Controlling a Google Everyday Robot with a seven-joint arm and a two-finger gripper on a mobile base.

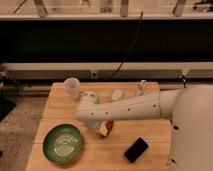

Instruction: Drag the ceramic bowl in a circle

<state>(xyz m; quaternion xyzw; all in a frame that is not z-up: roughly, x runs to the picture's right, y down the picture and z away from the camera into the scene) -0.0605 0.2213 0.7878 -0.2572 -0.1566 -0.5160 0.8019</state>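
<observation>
The ceramic bowl (63, 143) is green with pale rings inside. It sits on the wooden table (125, 127) near the front left corner. My white arm reaches in from the right across the table. The gripper (103, 129) hangs at the arm's end, just right of the bowl's rim and low over the table. The arm's wrist hides most of it. The gripper does not touch the bowl.
A white cup (71, 87) stands at the back left. A white object (117, 94) and a small upright item (142, 87) line the back edge. A black phone (136, 149) lies at the front right.
</observation>
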